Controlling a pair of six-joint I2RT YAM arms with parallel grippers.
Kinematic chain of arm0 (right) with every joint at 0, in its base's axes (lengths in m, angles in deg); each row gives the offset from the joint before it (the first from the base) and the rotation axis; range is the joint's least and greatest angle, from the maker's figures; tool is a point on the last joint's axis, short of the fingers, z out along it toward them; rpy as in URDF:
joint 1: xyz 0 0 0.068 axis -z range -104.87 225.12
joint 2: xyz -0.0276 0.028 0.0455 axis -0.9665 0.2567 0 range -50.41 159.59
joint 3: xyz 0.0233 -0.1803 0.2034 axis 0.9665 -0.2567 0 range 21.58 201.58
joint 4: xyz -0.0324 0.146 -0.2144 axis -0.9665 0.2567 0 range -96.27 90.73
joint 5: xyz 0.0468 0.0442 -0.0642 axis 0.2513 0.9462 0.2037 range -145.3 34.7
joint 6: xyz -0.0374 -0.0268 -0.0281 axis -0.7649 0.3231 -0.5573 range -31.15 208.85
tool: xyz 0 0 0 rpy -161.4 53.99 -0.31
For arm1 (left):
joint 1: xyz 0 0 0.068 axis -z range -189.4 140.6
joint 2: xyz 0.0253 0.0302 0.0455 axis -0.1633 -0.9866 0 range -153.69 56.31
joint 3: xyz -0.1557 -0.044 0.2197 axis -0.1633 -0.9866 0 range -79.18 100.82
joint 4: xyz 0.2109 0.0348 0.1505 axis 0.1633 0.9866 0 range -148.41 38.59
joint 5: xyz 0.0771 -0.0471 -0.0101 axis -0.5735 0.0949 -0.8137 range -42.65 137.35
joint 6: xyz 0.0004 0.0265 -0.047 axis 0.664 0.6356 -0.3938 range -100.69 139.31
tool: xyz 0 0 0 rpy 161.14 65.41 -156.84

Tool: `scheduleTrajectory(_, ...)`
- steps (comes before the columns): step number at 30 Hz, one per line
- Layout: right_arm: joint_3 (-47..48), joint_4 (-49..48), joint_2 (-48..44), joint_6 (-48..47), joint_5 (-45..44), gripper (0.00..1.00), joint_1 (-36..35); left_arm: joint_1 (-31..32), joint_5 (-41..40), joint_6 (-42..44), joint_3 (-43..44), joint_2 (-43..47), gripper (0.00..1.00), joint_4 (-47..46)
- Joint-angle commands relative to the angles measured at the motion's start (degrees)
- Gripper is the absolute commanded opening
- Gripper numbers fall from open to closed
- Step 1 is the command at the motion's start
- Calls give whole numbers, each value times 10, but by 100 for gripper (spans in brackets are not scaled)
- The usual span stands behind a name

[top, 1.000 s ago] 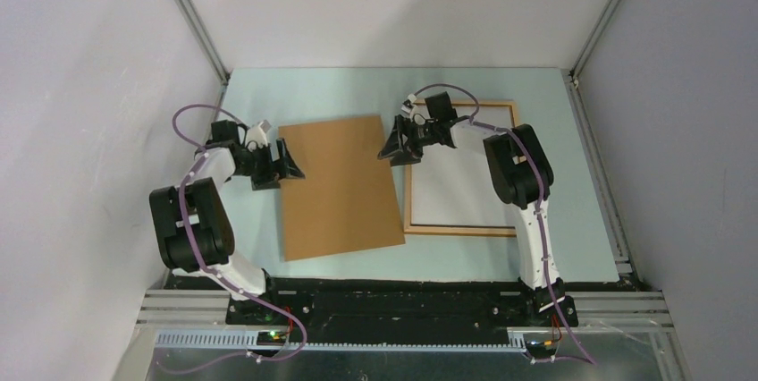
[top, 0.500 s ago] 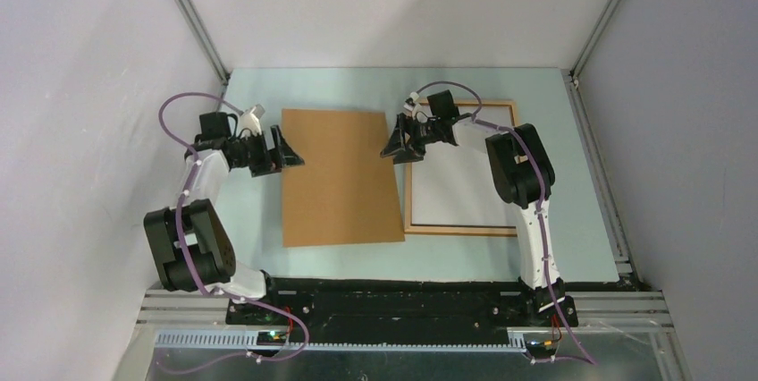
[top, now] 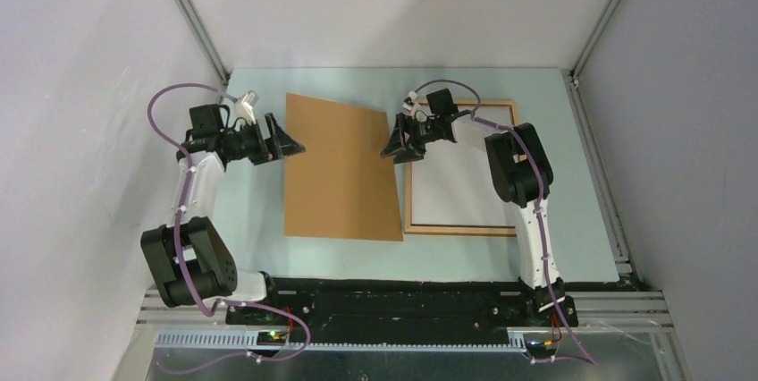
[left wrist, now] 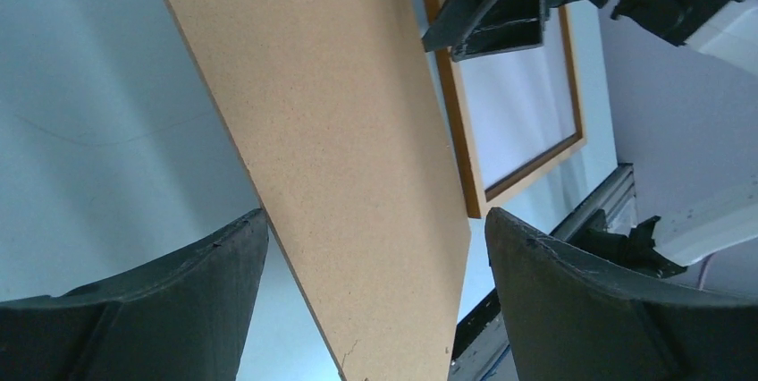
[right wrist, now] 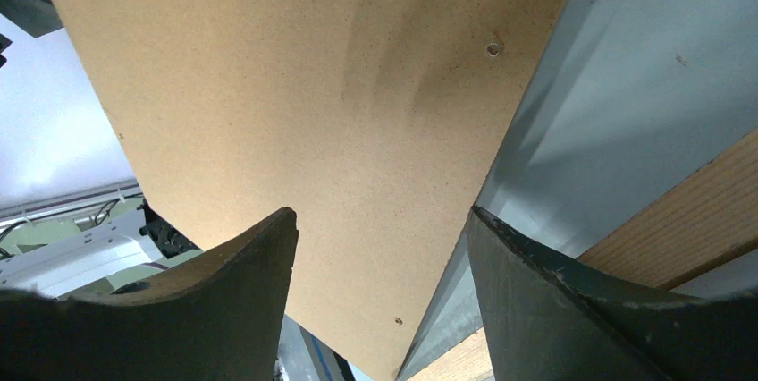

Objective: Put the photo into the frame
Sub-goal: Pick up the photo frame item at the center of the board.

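Flat brown backing board (top: 342,169) is now askew beside thin light-brown wooden frame (top: 460,231) — left gripper (top: 284,141), right gripper (top: 398,144) flank it, jaws apart, likely aligning it.

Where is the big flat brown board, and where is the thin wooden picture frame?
Flat brown rectangular backing board (top: 342,171), top external view, the middle of its face.
Thin light-brown wooden picture frame (top: 460,231), top external view, on its near rail.
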State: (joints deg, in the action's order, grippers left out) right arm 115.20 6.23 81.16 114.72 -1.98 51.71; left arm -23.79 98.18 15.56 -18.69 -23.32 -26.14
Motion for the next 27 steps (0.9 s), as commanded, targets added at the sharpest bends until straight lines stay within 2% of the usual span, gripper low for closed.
scheduleTrajectory(1,15,-14,38,-27,15,73,-32,20,127,-41,16,14,92,13)
scheduleTrajectory(11,17,-27,44,-23,29,74,-40,22,122,-56,21,13,95,12)
scheduleTrajectory(15,17,-29,44,-19,28,74,-40,21,73,-62,20,20,89,12)
scheduleTrajectory(19,17,-28,39,-18,28,74,-38,22,-2,-68,20,30,72,14)
scheduleTrajectory(21,17,-27,34,-17,26,75,-37,22,-34,-66,22,34,55,20)
scheduleTrajectory(27,19,-22,17,-17,21,81,-36,22,-85,-60,34,25,24,38)
